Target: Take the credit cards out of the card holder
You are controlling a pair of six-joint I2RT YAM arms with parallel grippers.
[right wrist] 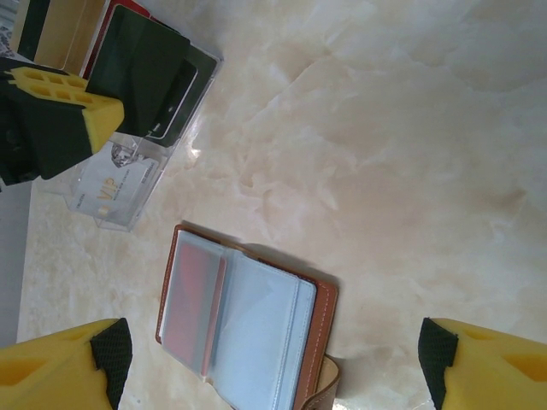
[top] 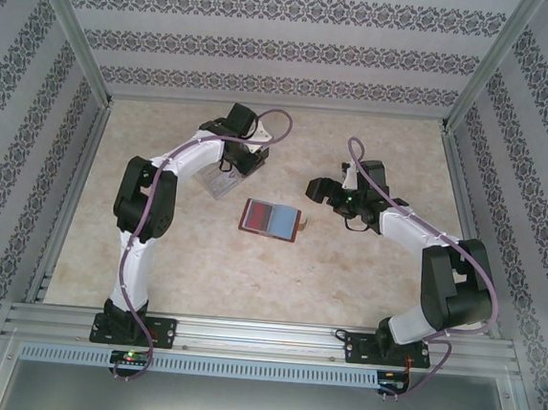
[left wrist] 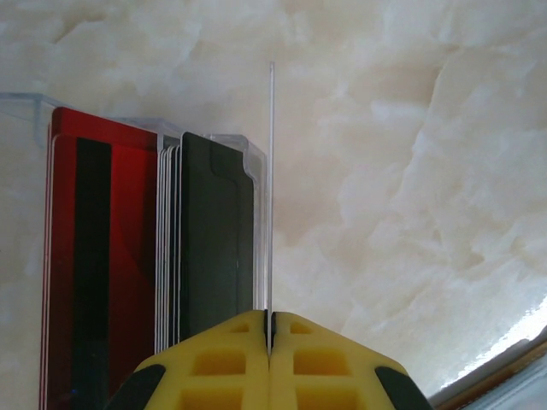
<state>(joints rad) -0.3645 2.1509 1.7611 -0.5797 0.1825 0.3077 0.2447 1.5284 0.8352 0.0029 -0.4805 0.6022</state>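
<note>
While one brown card holder [top: 271, 218] lies open, one reddish card [right wrist: 192, 295] sleeved inside, right jaws hang spread beside it; left jaws pinch a thin sheet [left wrist: 271, 196], perhaps a card.

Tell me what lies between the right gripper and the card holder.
Nothing: in the top view the table stretch between the open right gripper and the card holder is bare.
</note>
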